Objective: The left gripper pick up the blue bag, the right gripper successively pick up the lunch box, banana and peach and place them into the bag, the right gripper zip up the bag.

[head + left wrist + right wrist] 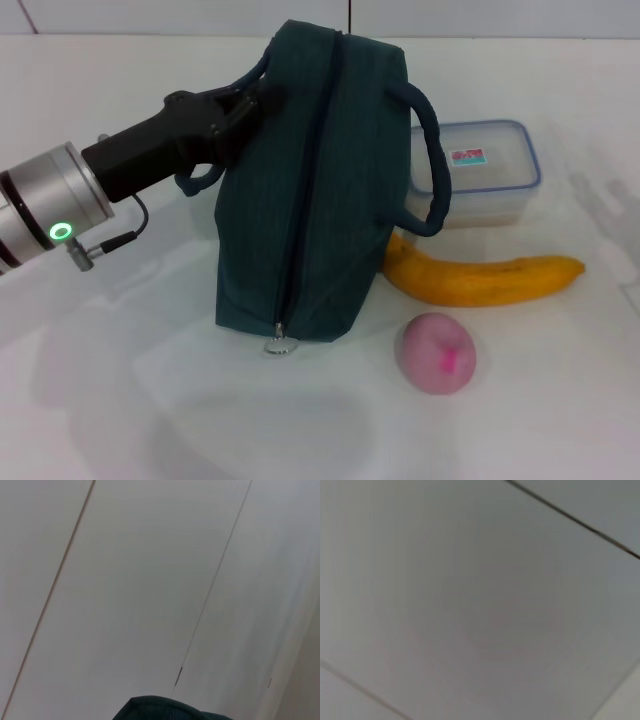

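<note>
At the left of the head frame we see our left arm [60, 205]: a silver metal cylinder with ringed bands, entering from the left edge. A small green ring light [62, 232] glows on its lower face. Just beside the light a silver plug [82, 256] sticks out, and a thin black cable [128, 228] loops from it toward the black part. Ahead of the cylinder the body turns matte black, a tapered angular housing that narrows toward the left gripper [245, 105] at the upper middle of the frame.
</note>
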